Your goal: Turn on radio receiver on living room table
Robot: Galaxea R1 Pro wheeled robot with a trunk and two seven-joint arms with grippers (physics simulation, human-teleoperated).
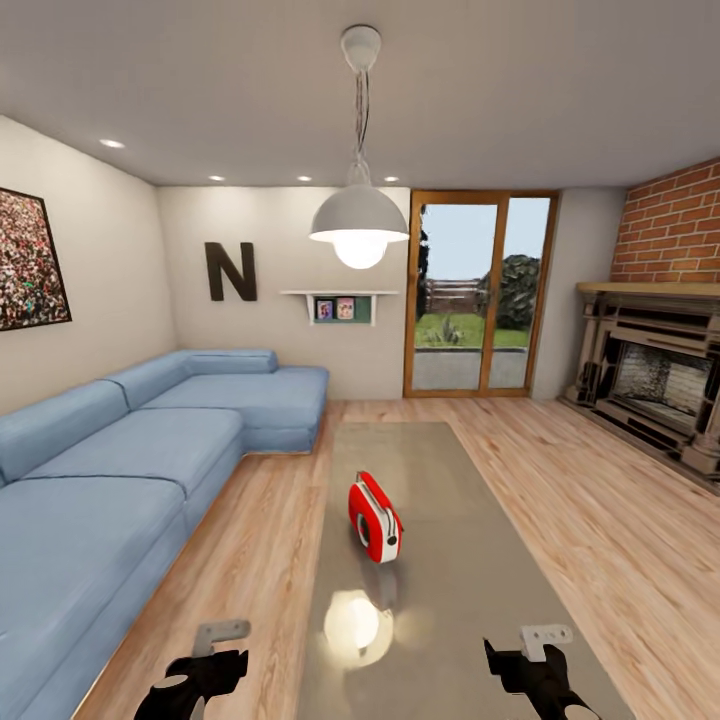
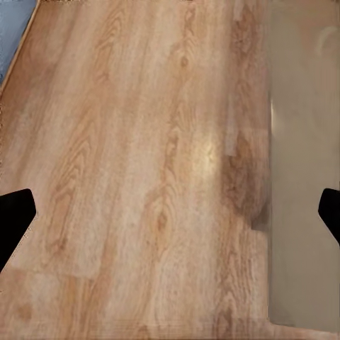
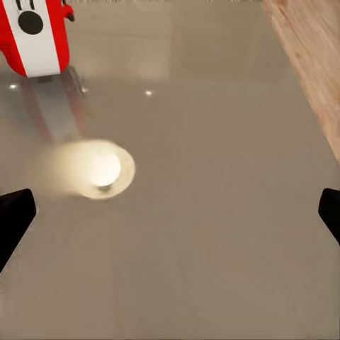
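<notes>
The red radio receiver [image 1: 375,518] with white edge trim stands upright near the middle of the long glossy grey table [image 1: 470,560]. It also shows at a corner of the right wrist view, radio [image 3: 35,35], on the table top [image 3: 212,227]. My right gripper [image 1: 518,662] hovers open over the table's near end, short of the radio, with nothing between its fingers [image 3: 14,219]. My left gripper [image 1: 212,662] is open over the wood floor, beside the table's left edge [image 2: 304,142].
A blue L-shaped sofa [image 1: 120,470] runs along the left. A brick fireplace [image 1: 660,380] stands at the right, glass doors [image 1: 480,300] at the back. A pendant lamp [image 1: 358,225] hangs over the table. Wood floor [image 1: 600,520] lies on both sides.
</notes>
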